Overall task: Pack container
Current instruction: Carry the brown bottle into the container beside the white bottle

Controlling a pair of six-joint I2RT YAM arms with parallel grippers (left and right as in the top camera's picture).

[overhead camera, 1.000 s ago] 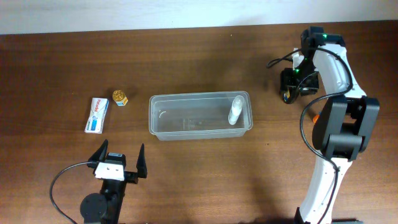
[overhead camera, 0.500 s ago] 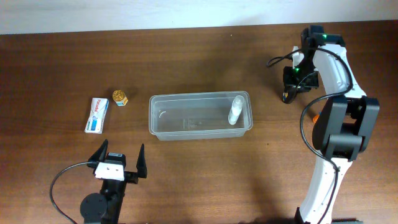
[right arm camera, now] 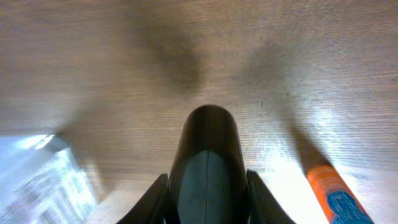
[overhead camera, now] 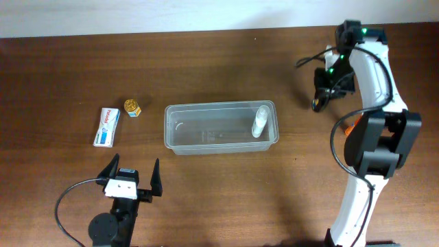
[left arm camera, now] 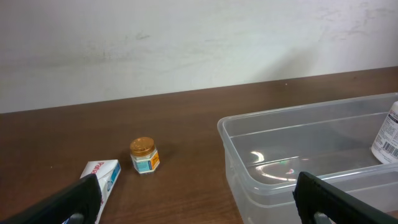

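One small white bottle (overhead camera: pixel 259 122) in clear plastic rectangular container (overhead camera: pixel 219 127), ahead-right of splayed, empty left gripper (overhead camera: pixel 132 177). The right gripper (overhead camera: pixel 319 101) looks clenched on dark rounded item (right arm camera: pixel 206 162). Unpacked: white-blue box (overhead camera: pixel 106 126), gold-lidded jar (overhead camera: pixel 132 108) ahead-left; orange tube (right arm camera: pixel 333 194) beside right gripper.

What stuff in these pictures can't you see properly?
1. Orange thing: cut off by the bottom edge in the right wrist view; overhead, the arm covers most of it.
2. Right gripper: small and dark overhead, blurred in its own view, but shut on a dark rounded item.
3. White bottle in the container: cut by the right edge in the left wrist view.
4. Jar label: too small to read.
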